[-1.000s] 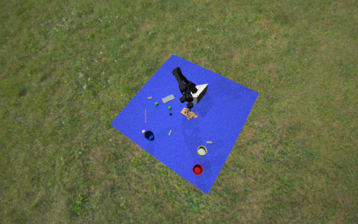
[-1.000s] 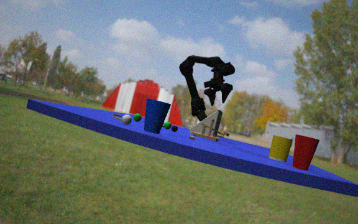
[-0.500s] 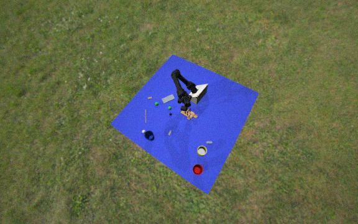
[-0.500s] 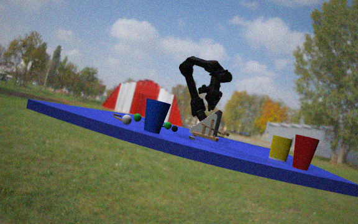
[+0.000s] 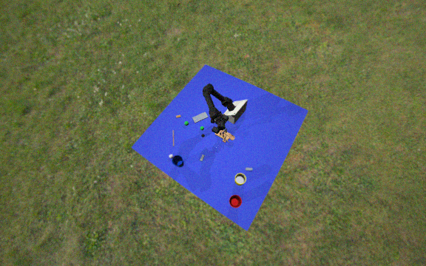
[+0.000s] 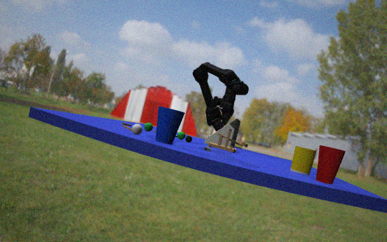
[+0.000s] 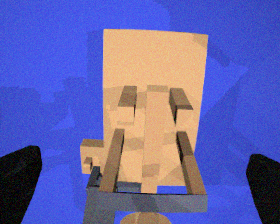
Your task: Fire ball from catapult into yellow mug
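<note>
The wooden catapult stands near the arm. In the wrist view its base lies between the two fingertips, with a dark grey crossbar at the bottom and only the edge of its cup showing below. My gripper is wide open above the catapult, with nothing between the fingers. The yellow mug stands upright away from the arm. A white ball, two green balls and a black ball lie on the table. Whether the cup holds anything is hidden.
A red mug stands beside the yellow mug. A blue mug stands beside the white ball. A pale wedge is close to the arm. A grey plate, a thin stick and small blocks lie around.
</note>
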